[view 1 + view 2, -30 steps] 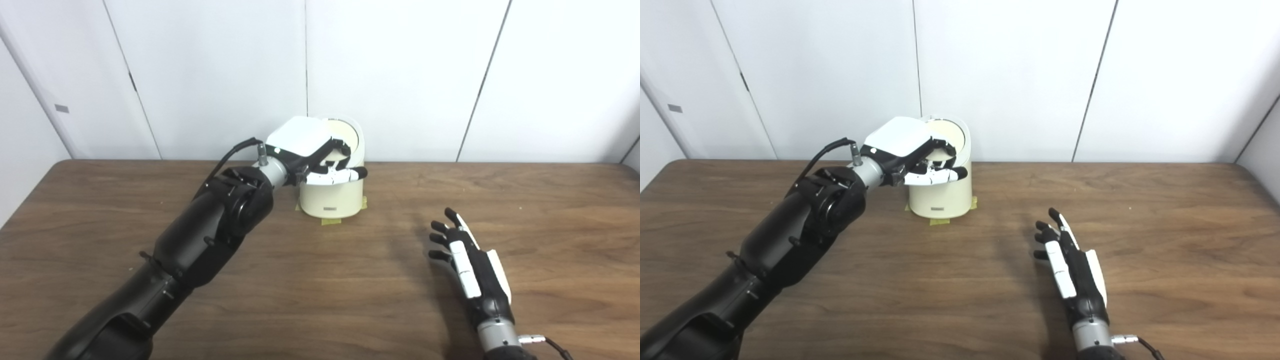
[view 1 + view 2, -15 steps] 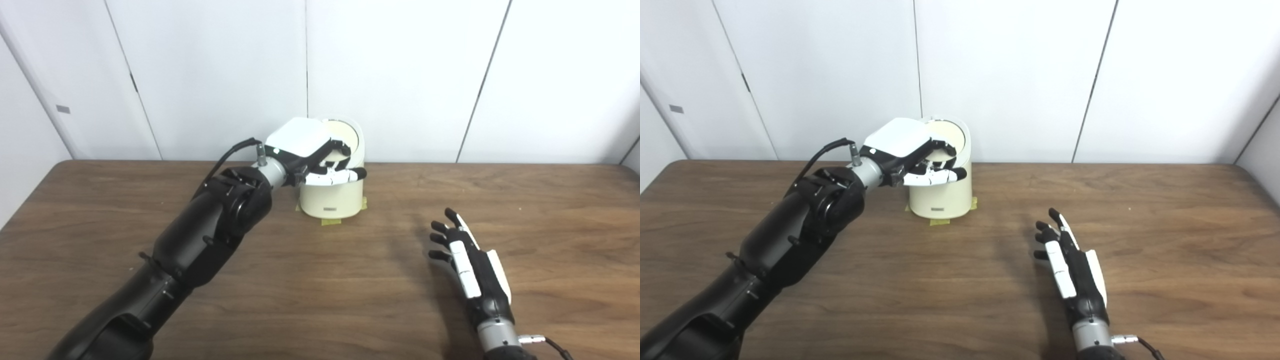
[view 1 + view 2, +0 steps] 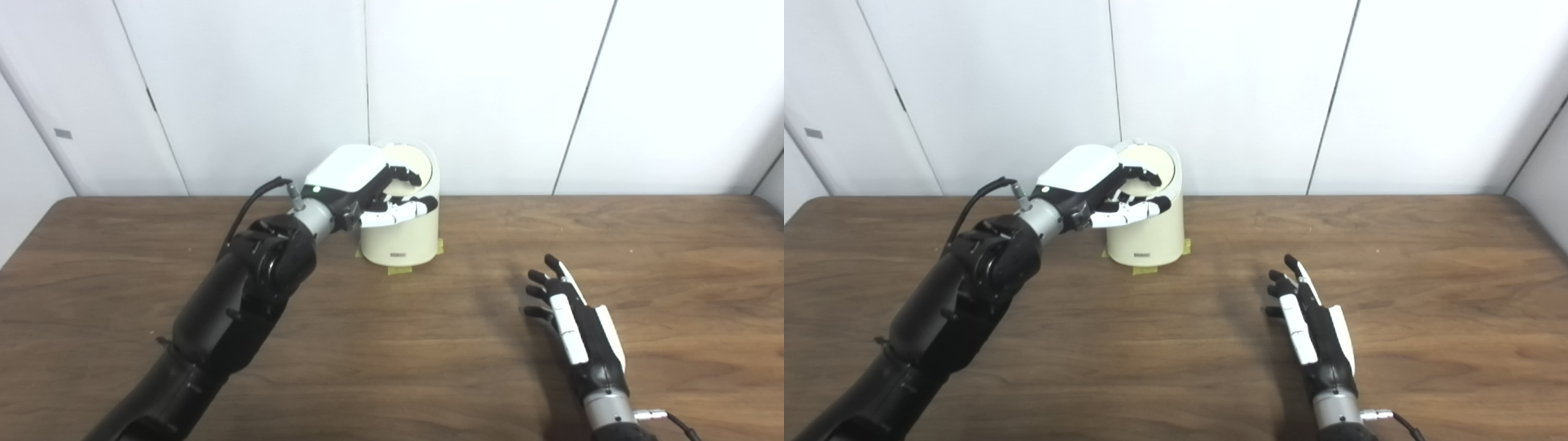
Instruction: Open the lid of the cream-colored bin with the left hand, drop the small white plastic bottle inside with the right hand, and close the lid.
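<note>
While the left hand [image 3: 367,187] curls its fingers [image 3: 404,211] over the bin's closed lid [image 3: 413,162], holding nothing I can tell, the right hand [image 3: 576,324] hovers empty, fingers [image 3: 539,294] spread, above the counter [image 3: 392,343].

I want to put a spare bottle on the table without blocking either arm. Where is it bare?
Bare wood lies between the cream bin and the right hand, and along the table's far right. It is crowded at the bin, where the left hand is at the closed lid, and along the left arm.
</note>
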Available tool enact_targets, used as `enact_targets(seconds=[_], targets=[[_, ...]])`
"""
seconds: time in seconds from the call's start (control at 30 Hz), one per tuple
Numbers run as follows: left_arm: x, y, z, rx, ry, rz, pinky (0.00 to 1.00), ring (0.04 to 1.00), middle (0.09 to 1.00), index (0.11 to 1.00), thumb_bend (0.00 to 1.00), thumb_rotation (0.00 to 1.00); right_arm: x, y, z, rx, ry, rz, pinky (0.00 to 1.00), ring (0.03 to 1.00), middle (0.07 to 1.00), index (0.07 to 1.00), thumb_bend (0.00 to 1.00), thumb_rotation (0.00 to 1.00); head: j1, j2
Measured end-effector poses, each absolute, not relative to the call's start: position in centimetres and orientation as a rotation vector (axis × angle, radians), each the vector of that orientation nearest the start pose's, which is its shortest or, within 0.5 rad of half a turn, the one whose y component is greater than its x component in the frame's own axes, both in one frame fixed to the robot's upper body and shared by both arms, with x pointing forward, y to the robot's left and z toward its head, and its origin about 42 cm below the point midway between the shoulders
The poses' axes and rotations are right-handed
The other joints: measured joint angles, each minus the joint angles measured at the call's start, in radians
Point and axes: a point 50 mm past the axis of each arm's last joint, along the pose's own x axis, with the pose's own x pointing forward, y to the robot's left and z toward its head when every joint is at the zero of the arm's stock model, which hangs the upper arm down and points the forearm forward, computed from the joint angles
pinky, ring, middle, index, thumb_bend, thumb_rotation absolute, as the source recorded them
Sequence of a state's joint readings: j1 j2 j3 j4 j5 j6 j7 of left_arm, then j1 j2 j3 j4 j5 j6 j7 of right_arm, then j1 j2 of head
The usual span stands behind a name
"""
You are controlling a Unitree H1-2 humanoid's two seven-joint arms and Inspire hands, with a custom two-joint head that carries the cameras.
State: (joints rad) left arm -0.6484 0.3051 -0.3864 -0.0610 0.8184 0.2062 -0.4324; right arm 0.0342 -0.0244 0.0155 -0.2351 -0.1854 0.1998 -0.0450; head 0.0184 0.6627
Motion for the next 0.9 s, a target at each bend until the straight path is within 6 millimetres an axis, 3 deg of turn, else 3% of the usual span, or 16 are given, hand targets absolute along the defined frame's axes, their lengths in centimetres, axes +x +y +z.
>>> enact_targets(seconds=[0.27, 0.43, 0.7, 0.9], targets=[[40.6, 16.5, 29.4, 1.183, -0.445, -0.298, 0.72, 0.802, 0.815, 0.802, 0.46, 0.91, 27.1, -21.9, 13.8, -0.205, -0.007, -0.074, 0.70, 0.826, 0.859, 0.941, 0.48, 1.00, 0.000, 0.000], [38.7, 17.4, 29.5, 0.989, -0.436, -0.226, 0.71, 0.813, 0.823, 0.817, 0.43, 0.93, 27.1, -21.8, 13.8, -0.204, -0.008, -0.072, 0.70, 0.822, 0.856, 0.931, 0.48, 1.00, 0.005, 0.000], [35.6, 19.7, 27.0, 0.681, -0.338, -0.158, 0.75, 0.810, 0.811, 0.833, 0.39, 0.90, 27.5, -21.7, 14.3, -0.200, -0.024, -0.071, 0.72, 0.833, 0.866, 0.928, 0.52, 0.97, 0.000, 0.003], [33.2, 22.0, 24.5, 0.506, -0.260, -0.052, 0.72, 0.793, 0.820, 0.858, 0.38, 0.94, 28.2, -22.1, 15.6, -0.140, -0.052, -0.066, 0.75, 0.857, 0.884, 0.933, 0.56, 0.92, 0.003, 0.003]])
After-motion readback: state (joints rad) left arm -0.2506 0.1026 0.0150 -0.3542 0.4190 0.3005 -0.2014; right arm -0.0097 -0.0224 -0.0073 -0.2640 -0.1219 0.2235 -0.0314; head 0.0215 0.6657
